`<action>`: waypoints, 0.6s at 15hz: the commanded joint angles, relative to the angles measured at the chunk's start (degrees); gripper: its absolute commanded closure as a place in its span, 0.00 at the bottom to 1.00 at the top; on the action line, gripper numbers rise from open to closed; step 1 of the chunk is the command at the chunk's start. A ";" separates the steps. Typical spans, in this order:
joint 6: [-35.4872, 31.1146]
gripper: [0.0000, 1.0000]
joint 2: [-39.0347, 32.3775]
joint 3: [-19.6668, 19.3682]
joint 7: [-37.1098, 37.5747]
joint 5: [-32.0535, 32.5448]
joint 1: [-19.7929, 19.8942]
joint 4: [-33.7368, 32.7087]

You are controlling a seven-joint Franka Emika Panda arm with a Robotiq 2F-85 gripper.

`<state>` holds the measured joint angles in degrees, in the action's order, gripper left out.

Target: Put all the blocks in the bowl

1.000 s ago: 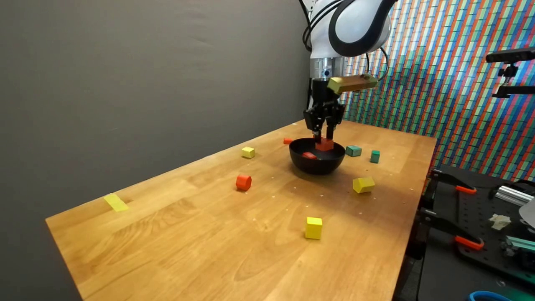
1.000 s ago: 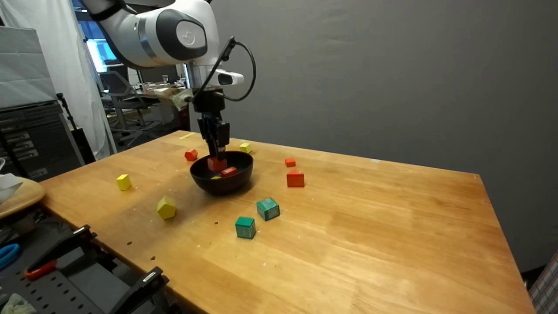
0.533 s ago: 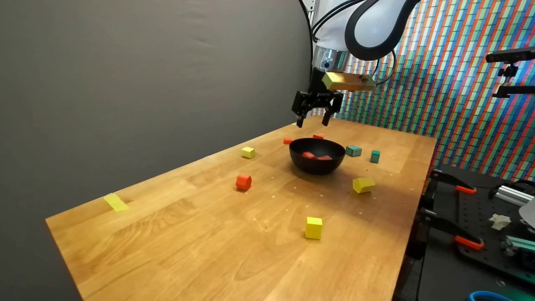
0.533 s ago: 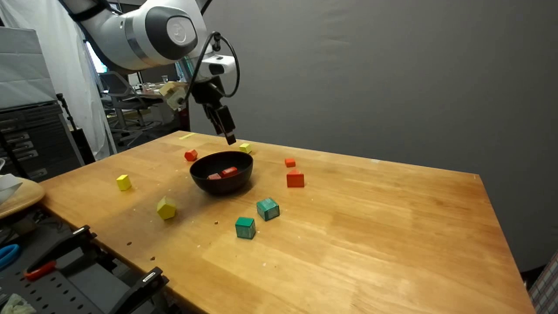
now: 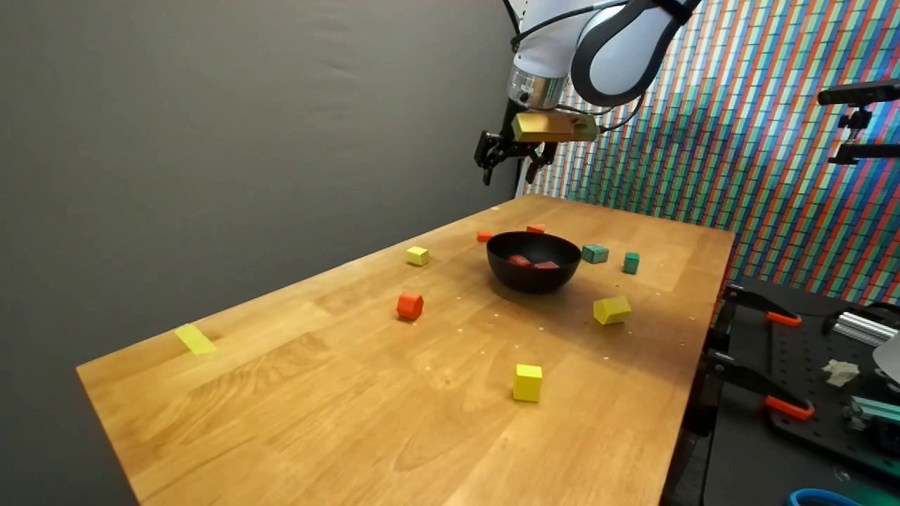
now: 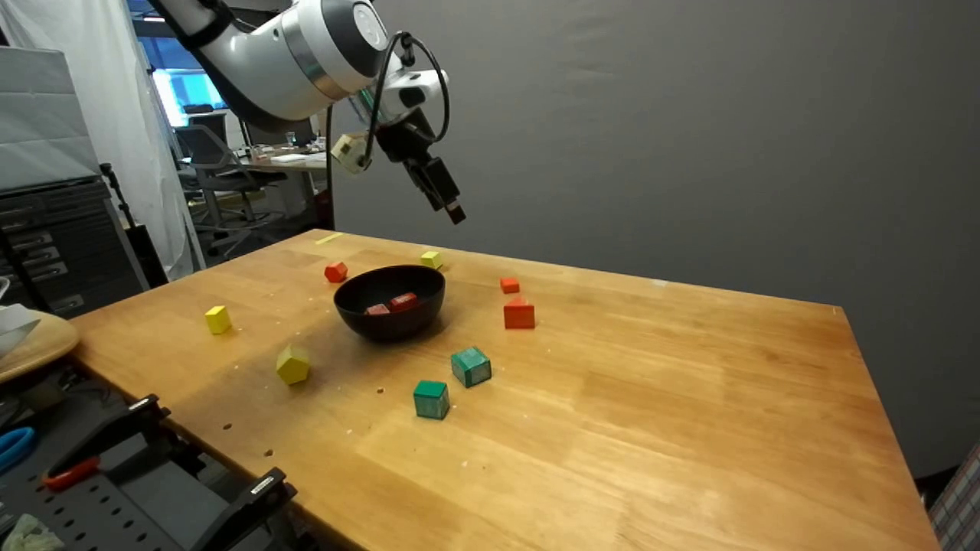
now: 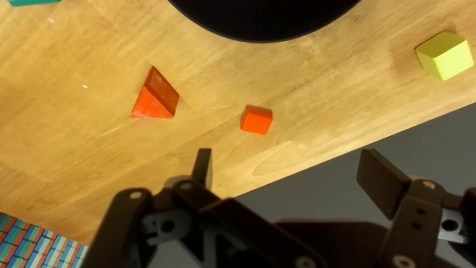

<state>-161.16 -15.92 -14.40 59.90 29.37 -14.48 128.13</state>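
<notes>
Note the black two-finger gripper [image 5: 509, 180]: tilted, raised clear of the brown wooden table [image 6: 651, 398], released and spread wide, with only air between the flat dark pads [image 7: 380, 180]. In the wrist view, find a small orange-red block [image 7: 256, 122] just ahead of the gap; toward one pad, a red triangular block [image 7: 158, 96]; toward the opposite pad, a pale yellow block [image 7: 446, 56]. Farther ahead, find the round black bowl [image 6: 392, 329], containing two red blocks [image 6: 404, 302]. In both exterior views, well apart from the gripper, locate two teal blocks [image 6: 431, 402].
</notes>
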 commanded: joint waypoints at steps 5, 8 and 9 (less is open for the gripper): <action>-2.88 0.00 -11.08 -0.04 0.89 -3.65 3.02 -9.18; -0.48 0.00 -17.02 7.43 -10.56 -16.81 10.24 -14.94; 0.90 0.00 -19.14 9.13 -14.34 -20.20 11.87 -17.39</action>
<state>-162.40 -28.36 -11.22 55.26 18.24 -8.48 118.83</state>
